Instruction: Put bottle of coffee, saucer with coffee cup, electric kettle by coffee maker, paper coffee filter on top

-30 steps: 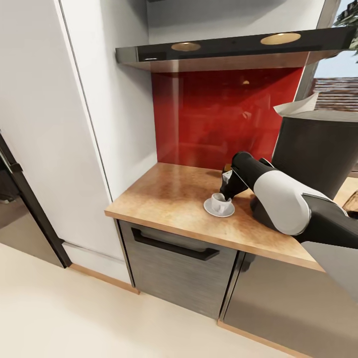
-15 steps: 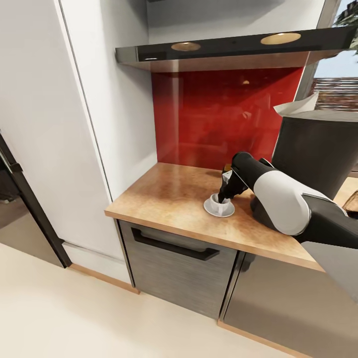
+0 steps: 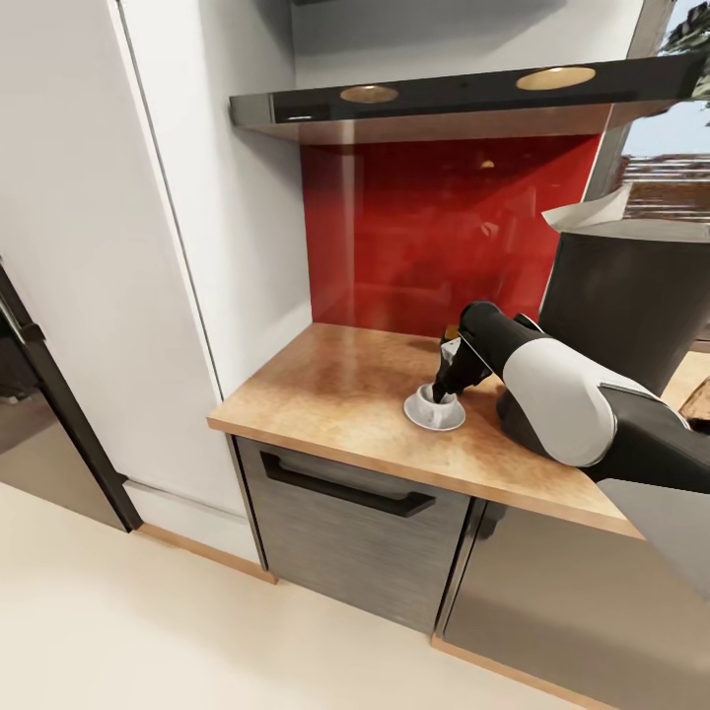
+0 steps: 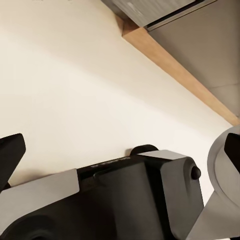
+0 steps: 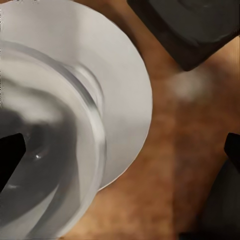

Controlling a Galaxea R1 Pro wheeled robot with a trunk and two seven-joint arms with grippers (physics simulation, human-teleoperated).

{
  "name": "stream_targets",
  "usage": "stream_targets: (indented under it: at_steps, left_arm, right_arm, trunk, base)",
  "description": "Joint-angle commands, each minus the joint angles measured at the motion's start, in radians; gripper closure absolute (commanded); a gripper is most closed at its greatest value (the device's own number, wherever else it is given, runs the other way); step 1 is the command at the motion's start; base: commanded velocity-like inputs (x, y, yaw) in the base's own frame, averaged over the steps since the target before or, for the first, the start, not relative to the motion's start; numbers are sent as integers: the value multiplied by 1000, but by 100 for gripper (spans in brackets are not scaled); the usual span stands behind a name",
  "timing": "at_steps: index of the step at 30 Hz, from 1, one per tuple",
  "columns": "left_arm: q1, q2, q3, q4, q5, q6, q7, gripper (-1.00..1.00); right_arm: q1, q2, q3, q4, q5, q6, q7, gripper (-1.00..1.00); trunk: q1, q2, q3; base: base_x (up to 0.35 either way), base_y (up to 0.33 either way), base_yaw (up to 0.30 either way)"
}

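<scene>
On the kitchen countertop (image 3: 335, 385) the white coffee cup (image 3: 426, 396) stands on the white saucer (image 3: 434, 416). My right gripper (image 3: 444, 390) reaches down onto the cup. In the right wrist view the right gripper (image 5: 120, 150) is open: one fingertip (image 5: 10, 155) is inside the coffee cup (image 5: 45, 150) and the other is outside it, over the countertop, beyond the saucer (image 5: 125, 90). To the right stands the dark coffee maker (image 3: 621, 296) with the paper coffee filter (image 3: 592, 209) on top. My left gripper (image 4: 120, 150) hangs open over the floor.
A black board with a tan underside (image 3: 444, 99) juts out above the red backsplash (image 3: 444, 227). A white tall cabinet (image 3: 197, 247) bounds the counter's left end. Dark grey drawer fronts (image 3: 345, 532) sit below it. Dark objects (image 5: 185, 30) stand close to the saucer.
My right gripper has come down over the cup. Over the last half second nothing has visibly moved.
</scene>
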Motion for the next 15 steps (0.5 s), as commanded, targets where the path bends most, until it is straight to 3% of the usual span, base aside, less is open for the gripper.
stream_targets:
  at_steps: [1,15]
  left_arm:
    - [-1,0,-9,0,6,-9,-1,-100]
    - [-1,0,-9,0,6,-9,-1,-100]
  right_arm:
    - [0,0,-5,-2,11,3,8,-100]
    - [0,0,-5,-2,10,3,8,-100]
  trunk:
    - [0,0,0]
    - [0,0,12]
  base:
    - [0,0,0]
    - [0,0,0]
